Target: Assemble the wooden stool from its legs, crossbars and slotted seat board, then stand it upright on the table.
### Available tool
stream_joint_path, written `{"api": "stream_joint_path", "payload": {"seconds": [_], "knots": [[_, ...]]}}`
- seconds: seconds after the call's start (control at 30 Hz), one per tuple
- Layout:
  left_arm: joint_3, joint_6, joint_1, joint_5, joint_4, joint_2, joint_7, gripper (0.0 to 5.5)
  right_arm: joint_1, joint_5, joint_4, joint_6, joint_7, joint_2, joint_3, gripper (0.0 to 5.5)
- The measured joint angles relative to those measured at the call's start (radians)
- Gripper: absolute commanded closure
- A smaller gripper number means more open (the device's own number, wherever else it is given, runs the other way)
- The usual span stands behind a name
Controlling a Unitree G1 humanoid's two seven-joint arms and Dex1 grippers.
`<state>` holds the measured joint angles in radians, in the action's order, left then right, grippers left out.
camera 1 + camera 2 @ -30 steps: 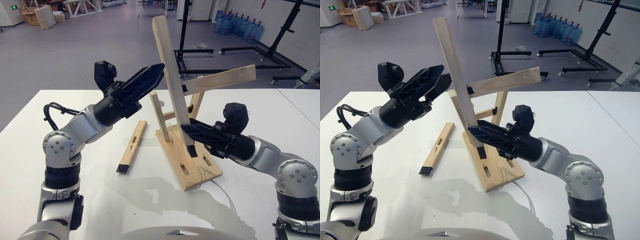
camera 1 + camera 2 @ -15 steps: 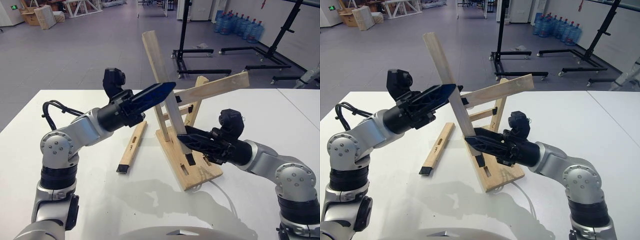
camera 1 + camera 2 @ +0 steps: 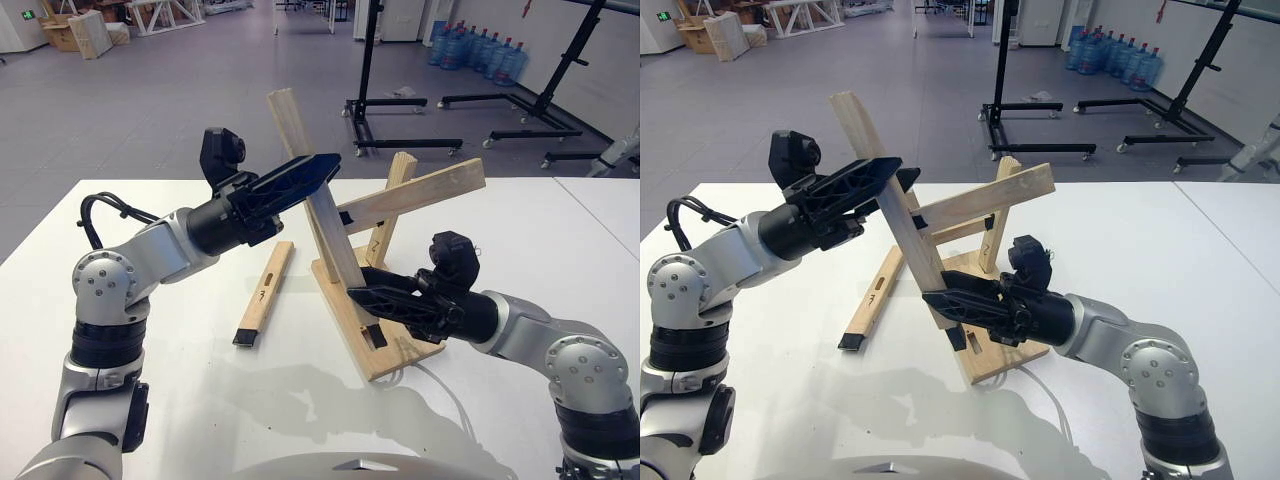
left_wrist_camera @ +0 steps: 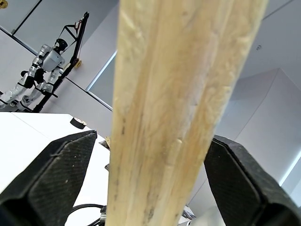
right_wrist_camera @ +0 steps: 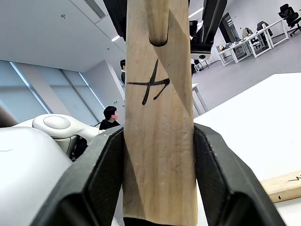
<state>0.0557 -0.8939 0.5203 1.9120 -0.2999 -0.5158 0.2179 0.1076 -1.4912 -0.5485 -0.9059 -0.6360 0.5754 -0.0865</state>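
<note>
Two grippers meet on one tilted leg. Your left gripper sits around its upper part, a little below the top end; it is open and not gripping. A loose leg lies flat on the table below that gripper. Your right gripper is clamped on the tilted leg near its dark foot, over the seat board.

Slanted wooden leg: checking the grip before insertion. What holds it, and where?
The right gripper clamps the leg near its lower, black-tipped end. The left gripper sits at its upper part; it is open and does not grip.
</note>
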Motion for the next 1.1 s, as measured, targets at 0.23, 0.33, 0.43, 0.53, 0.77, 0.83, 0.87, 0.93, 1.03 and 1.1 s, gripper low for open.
{"api": "stream_joint_path", "payload": {"seconds": [0.23, 0.33, 0.43, 0.53, 0.77, 0.83, 0.87, 0.93, 1.03, 1.1], "knots": [[-0.013, -0.015, 0.0, 0.01, -0.006, -0.006, -0.009, 1.87, 0.0, 0.014, 0.0, 0.0, 0.006, -0.001, 0.012, 3.46], [-0.012, -0.014, 0.003, 0.041, -0.002, -0.006, -0.032, 2.47, 0.0, 0.02, 0.0, 0.0, 0.011, -0.002, 0.017, 3.46], [-0.004, -0.012, 0.003, 0.047, 0.004, -0.003, -0.043, 2.85, 0.0, 0.02, -0.004, 0.0, 0.011, -0.003, 0.017, 3.46], [0.0, -0.012, 0.003, 0.046, 0.005, -0.002, -0.058, 3.21, 0.0, 0.019, -0.007, 0.001, 0.013, -0.003, 0.017, 3.46], [0.0, -0.011, 0.002, 0.044, 0.001, -0.003, -0.07, 3.23, 0.0, 0.018, -0.007, 0.001, 0.019, -0.005, 0.02, 3.46], [0.001, -0.011, 0.0, 0.042, 0.001, -0.004, -0.069, 3.23, 0.0, 0.019, -0.007, 0.001, 0.019, -0.005, 0.021, 3.46], [0.002, -0.011, -0.002, 0.039, 0.0, -0.004, -0.069, 3.24, 0.0, 0.021, -0.008, 0.001, 0.019, -0.005, 0.021, 3.09], [0.004, -0.011, -0.008, 0.021, 0.001, -0.005, -0.068, 3.32, 0.0, 0.034, -0.01, 0.004, 0.018, -0.004, 0.022, 2.76], [0.01, -0.011, -0.017, 0.001, 0.006, -0.005, -0.068, 3.43, 0.0, 0.039, -0.01, 0.001, 0.019, 0.003, 0.027, 2.2], [0.018, -0.011, -0.017, -0.011, 0.006, -0.005, -0.061, 3.44, -0.001, 0.034, -0.007, -0.007, 0.018, 0.023, 0.02, 1.97]]}}
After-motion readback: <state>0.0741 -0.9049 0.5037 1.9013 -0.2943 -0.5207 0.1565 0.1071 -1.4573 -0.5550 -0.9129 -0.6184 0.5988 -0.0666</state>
